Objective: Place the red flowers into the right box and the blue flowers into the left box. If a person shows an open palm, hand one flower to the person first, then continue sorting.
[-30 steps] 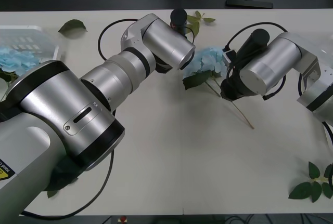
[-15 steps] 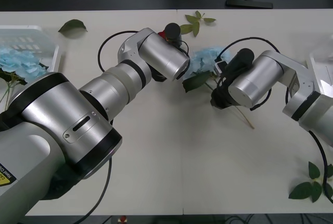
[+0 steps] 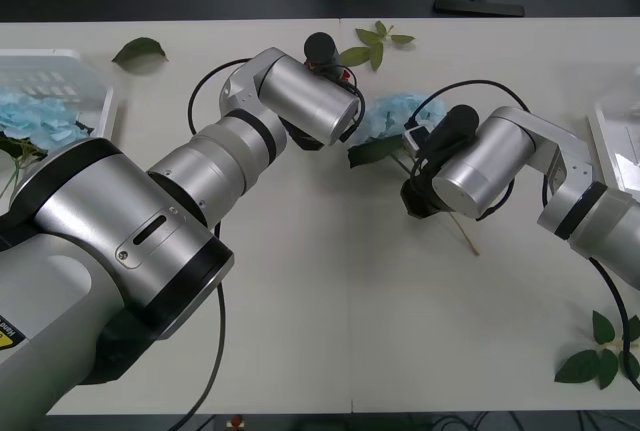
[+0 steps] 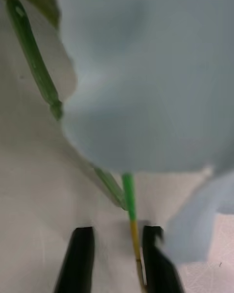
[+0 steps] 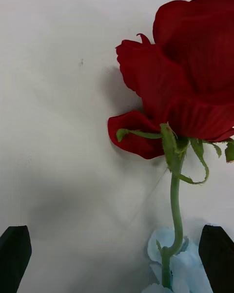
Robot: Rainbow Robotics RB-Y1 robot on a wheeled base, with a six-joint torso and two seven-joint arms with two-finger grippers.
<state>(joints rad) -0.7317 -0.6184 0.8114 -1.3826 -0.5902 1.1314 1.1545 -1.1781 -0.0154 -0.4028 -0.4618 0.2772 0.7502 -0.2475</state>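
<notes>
The left hand [image 5: 117, 254] hangs over the middle far part of the worktop [image 3: 330, 321], fingers spread wide, one black tip at each side. Between and ahead of them lies a rose [image 5: 187, 83] flat on the white surface, its bloom away from the hand and its green stem running back toward the gap between the fingers. The stem's lower end crosses pale blue petals just before the fingers. Nothing is gripped. In the front view a speck of red [image 3: 345, 77] peeps out by the left wrist.

The right hand [image 4: 117, 254] is low over a blue flower [image 3: 392, 116] that lies just right of the left arm's wrist. Its fingers [image 4: 78, 259] stand narrow but not closed, one on each side of the thin green-and-yellow stem [image 4: 130, 215], which runs close to one finger; I cannot tell whether it touches. The blue head fills the space just beyond the fingers, with a leafy side stalk next to it. The stem's free end [image 3: 462, 236] sticks out from under the right hand.

The left box [image 3: 60, 71] sits far out beyond the left arm, at the worktop's edge, with blue flowers [image 3: 40, 121] already in it. The right box [image 3: 612, 141] shows as a rim at the opposite edge, beyond the right arm.
</notes>
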